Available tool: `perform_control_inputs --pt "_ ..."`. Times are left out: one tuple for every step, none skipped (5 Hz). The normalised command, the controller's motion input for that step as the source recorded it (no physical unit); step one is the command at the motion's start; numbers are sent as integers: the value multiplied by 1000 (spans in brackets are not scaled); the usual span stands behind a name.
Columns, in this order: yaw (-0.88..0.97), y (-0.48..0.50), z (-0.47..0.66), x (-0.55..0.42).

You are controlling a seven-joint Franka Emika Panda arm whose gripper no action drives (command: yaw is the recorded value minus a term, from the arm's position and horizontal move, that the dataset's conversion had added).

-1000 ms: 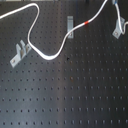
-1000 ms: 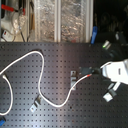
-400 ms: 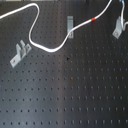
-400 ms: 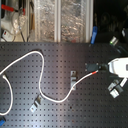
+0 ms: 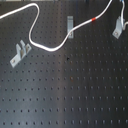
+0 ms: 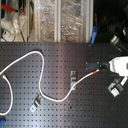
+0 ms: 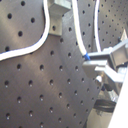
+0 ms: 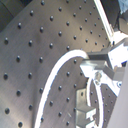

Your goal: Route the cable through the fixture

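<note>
**A:** Are the fingers (image 7: 102,62) actually holding anything? Hard to see from where I'm standing.

**B:** Yeah. In the first wrist view they're pinched shut on the cable (image 7: 48,22), partway along it. There's a tiny blue bit where the cord meets them.

**A:** And the rest of the cord?

**B:** It's sprawled all over the black pegboard counter (image 5: 75,95). In the first exterior view it comes in from the far left, dips toward the near side and bottoms out just beside the U clip (image 5: 19,52). Then it climbs back past the foot of the narrow clip (image 5: 70,25). I can't tell if it touches that one.

**A:** Where's the red band?

**B:** The red band (image 5: 95,19) sits between the narrow clip and the fixture (image 5: 118,26), on the stretch that rises off the counter toward the arm.

**A:** So is it in the fixture?

**B:** Doesn't look like it. The fixture is at the first exterior view's right, forked top pointing up, and the cord goes by on its right. It's near the prongs but not down between them. In the second exterior view the white arm hangs at the right, with the cord running off to its left.
</note>
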Motion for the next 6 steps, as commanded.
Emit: perform_control_inputs --pt "-20 -341 -7 -423" --pt "-17 123 34 -835" --pt "-663 55 223 -398" --pt "-3 0 0 0" --pt "0 -3 0 -23" --pt "369 569 -4 -244"
